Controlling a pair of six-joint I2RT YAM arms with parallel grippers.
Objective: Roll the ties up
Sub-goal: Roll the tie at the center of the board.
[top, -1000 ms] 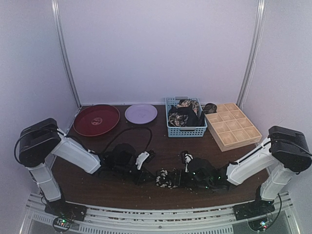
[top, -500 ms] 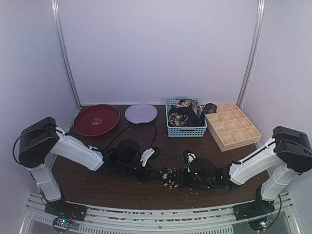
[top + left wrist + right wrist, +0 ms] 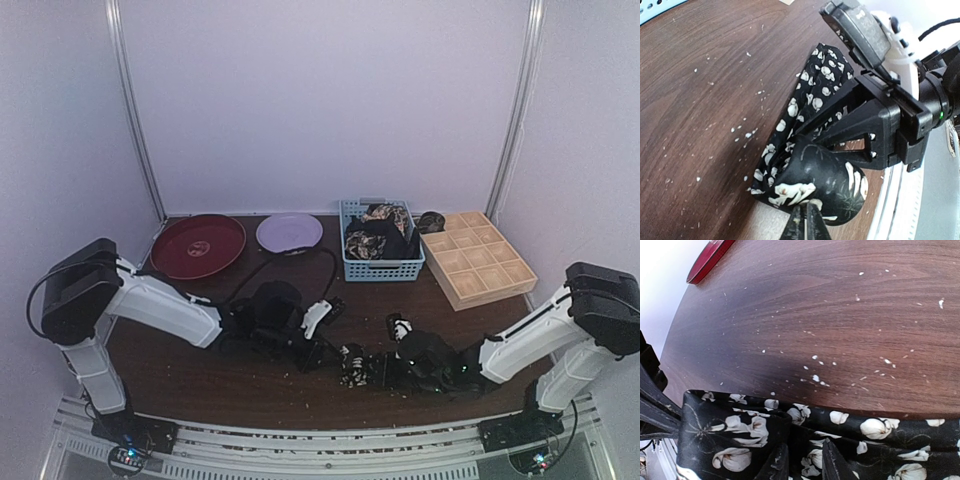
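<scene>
- The tie (image 3: 812, 107) sits near the front edge of the tabletop (image 3: 840, 315), at about 6 o'clock in the overhead view and a touch right of centre, squeezed between the two arms.
- The left end effector (image 3: 805, 220) has its jaws pressed almost together. They look to be nipping the rim of the rolled-up end, most likely so that the coil cannot spring loose.
- The right end effector (image 3: 802, 460) comes in from 3 o'clock with its fingers slightly parted and a fold of the printed fabric caught between them. It grips the tie just beside the roll, and that reads as the anchor that gives the roll some tension.
- Seen from overhead, the tie's long axis runs roughly from 9 to 3 o'clock, on the line between the two arms. The coiled end points toward 9 o'clock and the flat, unrolled strip trails off toward 3 o'clock.
- The strip lies flat on the wood with its print facing up.
- Well apart at 12 o'clock, the basket (image 3: 382, 268) holds more patterned fabric, so this looks like one tie among several.
</scene>
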